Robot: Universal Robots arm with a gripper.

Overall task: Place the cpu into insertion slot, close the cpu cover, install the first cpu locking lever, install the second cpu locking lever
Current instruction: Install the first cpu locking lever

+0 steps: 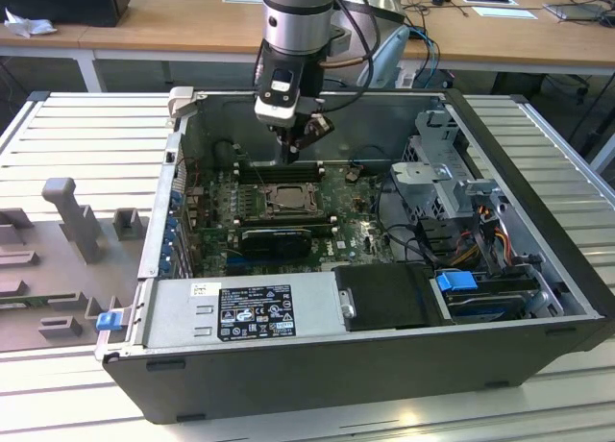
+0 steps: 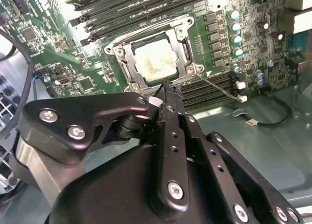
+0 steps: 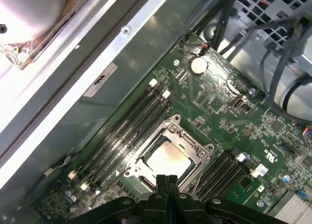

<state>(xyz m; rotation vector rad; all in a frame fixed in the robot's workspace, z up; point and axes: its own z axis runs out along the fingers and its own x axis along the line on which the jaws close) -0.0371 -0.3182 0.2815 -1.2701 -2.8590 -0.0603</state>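
With the tool (image 2: 168,89) pinched narrow and holding nothing, its tip hangs just over the edge of the insertion slot (image 1: 286,200) inside the open computer case (image 1: 384,375). The job in hand seems to be the locking lever (image 2: 219,87), so push squarely on that thin rod, never on the board. The cpu (image 3: 168,160) lies flat in the slot, pale silver-beige, framed by the cpu cover (image 2: 122,51), which looks lowered.

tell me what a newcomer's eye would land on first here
The arm's gripper hangs inside the open computer case at the middle of the exterior view. In the second wrist view the pale cpu on the green motherboard stands out, framed by the silver cpu cover, with the shut fingers ending at its edge.
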